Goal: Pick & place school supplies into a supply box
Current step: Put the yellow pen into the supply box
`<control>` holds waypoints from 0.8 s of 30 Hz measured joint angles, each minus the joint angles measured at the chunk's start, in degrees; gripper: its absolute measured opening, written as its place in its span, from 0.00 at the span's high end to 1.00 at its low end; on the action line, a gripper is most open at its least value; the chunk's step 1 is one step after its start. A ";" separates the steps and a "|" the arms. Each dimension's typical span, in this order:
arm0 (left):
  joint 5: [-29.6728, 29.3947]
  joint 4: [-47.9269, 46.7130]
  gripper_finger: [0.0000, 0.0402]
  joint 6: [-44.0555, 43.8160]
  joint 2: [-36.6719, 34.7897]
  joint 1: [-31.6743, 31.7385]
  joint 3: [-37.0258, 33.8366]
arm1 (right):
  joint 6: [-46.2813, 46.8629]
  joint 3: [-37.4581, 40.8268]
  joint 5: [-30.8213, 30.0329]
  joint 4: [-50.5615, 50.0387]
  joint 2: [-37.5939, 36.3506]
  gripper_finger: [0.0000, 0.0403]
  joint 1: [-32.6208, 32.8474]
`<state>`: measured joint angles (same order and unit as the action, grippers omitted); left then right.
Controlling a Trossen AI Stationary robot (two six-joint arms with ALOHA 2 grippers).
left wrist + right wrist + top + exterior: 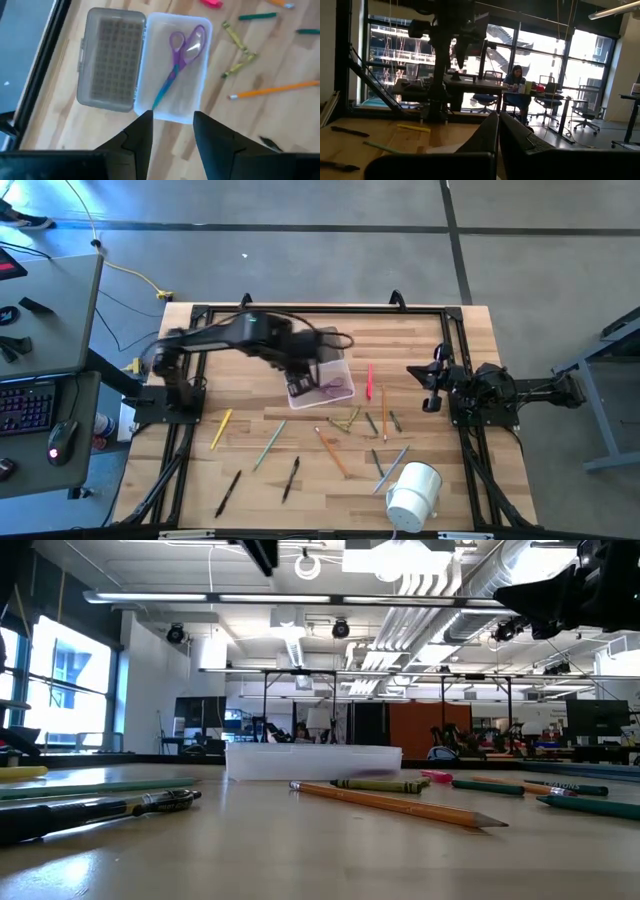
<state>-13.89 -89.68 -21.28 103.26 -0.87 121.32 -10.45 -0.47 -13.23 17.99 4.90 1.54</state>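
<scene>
Left claw [172, 131] hangs part open above the supply box [175, 70]; right claw [498, 131] waits closed.

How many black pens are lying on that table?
2. In the high view, the first black pen lies near the table's lower-left edge. The second black pen lies just right of it. Others could be hidden under the arms.

We see a pale, matt wooden plank bench [260, 115] with visible grain. On it sits a small clear, smooth plastic supply box [176, 107] with a greyish translucent plastic lid [111, 57] moulded in a ribbed grid. Inside lie purple-handled scissors [179, 55] with glossy plastic grips. The left arm's tool [173, 131] has matt black plastic-looking fingers [141, 135].
</scene>
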 joint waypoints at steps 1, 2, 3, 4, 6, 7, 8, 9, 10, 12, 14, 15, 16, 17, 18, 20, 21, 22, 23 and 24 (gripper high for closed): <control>-0.22 -0.52 0.57 -1.52 -1.90 -0.66 -1.94 | 0.07 0.00 0.13 -0.21 0.00 1.00 0.02; -0.55 -0.60 0.57 -3.28 -3.42 -1.40 -3.89 | 0.13 0.00 0.12 -0.44 -0.02 1.00 0.02; -1.11 -0.12 0.57 -5.09 -5.09 -2.24 -6.38 | 0.13 0.00 0.13 -0.28 0.03 1.00 0.02; -1.73 0.01 0.57 -7.26 -7.13 -3.21 -9.42 | 0.13 0.00 0.11 -0.36 -0.01 1.00 0.02; -2.43 -0.31 0.57 -12.74 -10.52 -5.61 -16.49 | 0.15 0.00 0.04 -0.69 -0.01 1.00 0.02; -3.00 -0.09 0.57 -16.01 -12.28 -6.84 -20.36 | 0.13 0.00 0.04 -0.67 -0.01 1.00 0.02; -3.38 -0.09 0.57 -19.91 -13.84 -8.26 -24.53 | 0.11 0.00 0.02 -0.67 -0.01 1.00 0.02; -3.52 -0.13 0.57 -23.92 -15.30 -9.68 -29.16 | 0.12 0.00 -0.06 -0.71 -0.03 1.00 0.02; -3.37 0.25 0.57 -28.22 -16.80 -11.13 -34.05 | 0.13 0.00 -0.09 -0.96 -0.03 1.00 0.02; -1.84 2.31 0.57 -37.45 -19.28 -13.96 -42.97 | 0.12 0.00 -0.11 -1.13 0.04 1.00 0.02; 1.93 5.01 0.57 -45.03 -21.26 -16.64 -51.75 | 0.08 0.00 -0.11 -1.29 0.12 1.00 0.02; 4.38 7.94 0.57 -47.94 -21.97 -17.66 -55.64 | 0.04 0.00 -0.11 -1.30 0.16 1.00 0.02; 6.96 12.00 0.57 -50.01 -22.71 -18.48 -59.49 | 0.04 0.00 -0.14 -1.30 0.22 1.00 0.00; 9.87 16.12 0.57 -51.64 -23.40 -19.14 -63.18 | 0.04 0.00 -0.14 -1.32 0.27 1.00 0.00; 12.33 19.93 0.57 -52.73 -23.90 -19.53 -66.34 | 0.02 0.00 -0.12 -1.31 0.31 1.00 0.00; 15.36 28.85 0.57 -53.97 -24.35 -19.95 -72.25 | 0.01 0.00 -0.12 -1.23 0.35 1.00 0.00; 16.01 32.25 0.57 -54.19 -24.35 -19.97 -74.61 | 0.00 0.00 -0.14 -1.12 0.35 1.00 0.00; 16.49 33.88 0.57 -54.44 -24.37 -19.82 -76.57 | 0.00 0.00 -0.14 -1.06 0.34 1.00 0.00; 16.60 34.82 0.57 -54.52 -24.46 -19.76 -78.23 | 0.02 0.00 -0.14 -1.05 0.34 1.00 0.00; 16.65 35.24 0.57 -54.71 -24.46 -19.66 -79.24 | 0.01 0.00 -0.14 -0.99 0.36 1.00 0.00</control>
<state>2.76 -54.44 -76.00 78.81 -20.53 42.08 -10.44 -0.47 -13.37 17.00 5.26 1.54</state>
